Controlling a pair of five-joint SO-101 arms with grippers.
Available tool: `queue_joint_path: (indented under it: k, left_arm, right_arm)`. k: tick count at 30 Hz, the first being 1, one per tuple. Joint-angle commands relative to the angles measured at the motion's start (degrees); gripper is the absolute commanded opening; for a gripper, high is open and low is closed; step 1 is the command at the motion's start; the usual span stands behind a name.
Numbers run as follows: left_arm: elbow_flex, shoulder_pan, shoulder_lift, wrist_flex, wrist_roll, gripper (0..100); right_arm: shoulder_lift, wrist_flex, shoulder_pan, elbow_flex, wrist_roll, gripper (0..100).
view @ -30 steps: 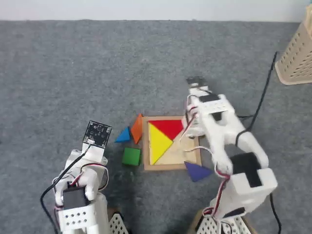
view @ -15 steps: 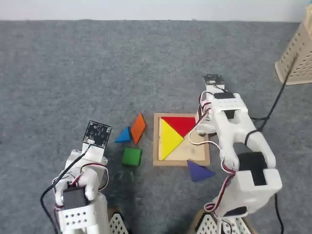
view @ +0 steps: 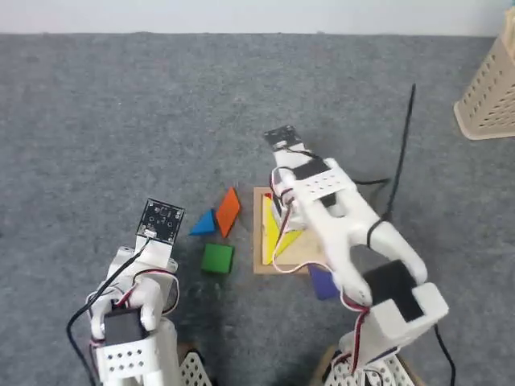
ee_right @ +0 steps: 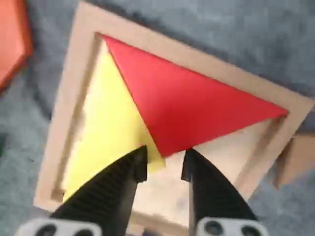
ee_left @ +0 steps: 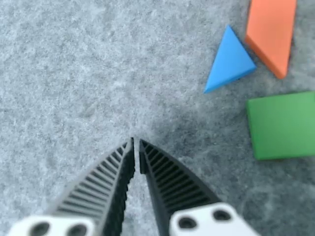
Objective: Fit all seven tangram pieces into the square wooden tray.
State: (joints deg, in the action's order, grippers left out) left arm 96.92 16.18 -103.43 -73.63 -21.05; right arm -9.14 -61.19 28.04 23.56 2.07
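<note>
The square wooden tray (view: 258, 233) (ee_right: 64, 113) lies on the grey desk (view: 121, 104), and the right arm (view: 338, 217) reaches across it. Two pieces sit inside the tray. A large red triangle (ee_right: 187, 108) fills the part along its far rim, and a large yellow triangle (view: 272, 229) (ee_right: 106, 128) lies along the rim that faces the left arm. The two meet along one slanted edge.

The right claw (ee_right: 165, 160) hovers over the tray's middle with its fingers a small way apart and nothing between them. Its tips are above the point where red and yellow meet the bare wooden floor.

An orange parallelogram (view: 228, 211) (ee_left: 270, 29) lies near the tray's left-arm side, not touching it. A small blue triangle (view: 204, 223) (ee_left: 229, 61) lies just beyond it. A green square (view: 216, 258) (ee_left: 283, 125) sits off the tray's near corner on the same side. A purple triangle (view: 322, 281) lies just off the tray's near edge, partly under the right arm.

The left claw (ee_left: 136, 145) hangs over bare desk well apart from the tray, fingers pressed together and empty.
</note>
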Motion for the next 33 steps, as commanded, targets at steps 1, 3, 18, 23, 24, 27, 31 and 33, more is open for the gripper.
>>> queue_joint_path:
  k: [1,3,18,23,24,27,31,33]
  left_arm:
    - [-0.40,0.09,-1.14,0.09,-0.35,1]
    - [-0.40,0.09,-1.14,0.09,-0.35,1]
    - [-0.40,0.09,-1.14,0.09,-0.35,1]
    - [-0.40,0.09,-1.14,0.09,-0.35,1]
    - [-0.40,0.09,-1.14,0.09,-0.35,1]
    - [-0.40,0.09,-1.14,0.09,-0.35,1]
    - [-0.40,0.09,-1.14,0.09,-0.35,1]
    - [-0.40,0.09,-1.14,0.09,-0.35,1]
  right_arm:
    - [-4.44,-0.84,2.68,-6.07,-0.88,11.9]
    - [-6.20,-1.71,3.21,-8.70,-0.79,11.9]
    - [7.60,-9.01,2.95,-12.40,2.99,11.9]
    - [18.15,-11.56,-4.09,-8.18,2.55,11.9]
    - [20.44,-11.30,-5.93,-6.07,2.55,11.8]
    - [26.07,-9.54,-12.18,0.97,2.20,11.8]
    - [32.40,-6.29,-19.21,12.66,-4.75,11.8]
    - [34.77,-5.41,-22.73,18.20,-9.49,11.8]
